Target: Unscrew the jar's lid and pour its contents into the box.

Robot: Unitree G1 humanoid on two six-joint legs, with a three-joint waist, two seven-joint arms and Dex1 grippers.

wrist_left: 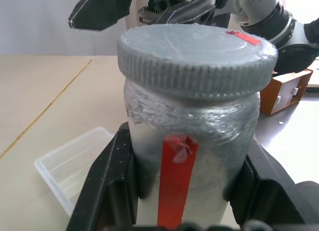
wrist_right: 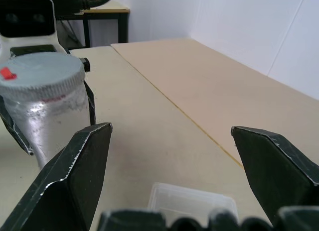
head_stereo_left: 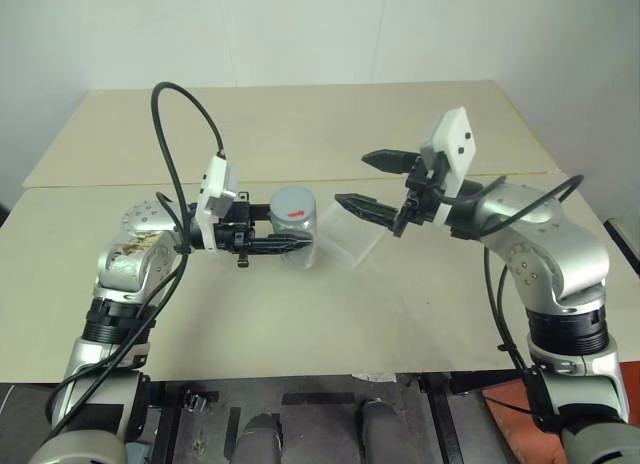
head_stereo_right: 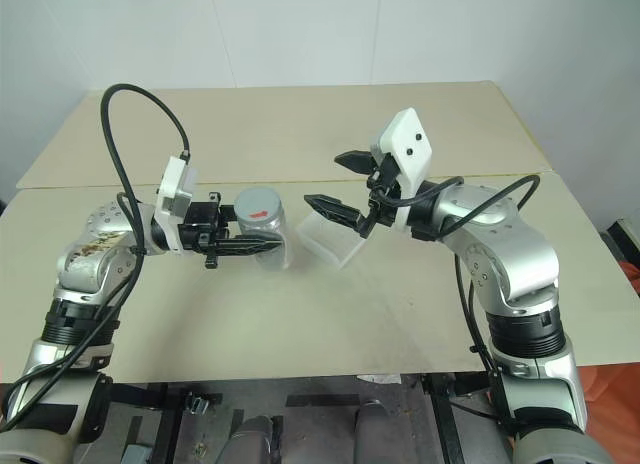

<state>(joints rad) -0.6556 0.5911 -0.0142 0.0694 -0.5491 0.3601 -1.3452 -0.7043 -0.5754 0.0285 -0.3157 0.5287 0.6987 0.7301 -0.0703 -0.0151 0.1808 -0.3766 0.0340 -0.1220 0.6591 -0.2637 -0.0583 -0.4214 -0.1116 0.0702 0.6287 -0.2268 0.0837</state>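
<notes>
Two black fingers of the left gripper clamp the small clear cylindrical jar upright beside the shallow clear plastic box, while the right gripper, spread wide near the jar, could knock it askew approaching the round grey ribbed lid off-centre.

A light beige table is seen, its top made of two panels joined along a straight seam that runs across the surface. On the near panel, close to that seam, a small shallow box of clear plastic with rounded corners is set directly on the tabletop, near the middle. A faint dark smudge is visible on the surface near the front edge.
</notes>
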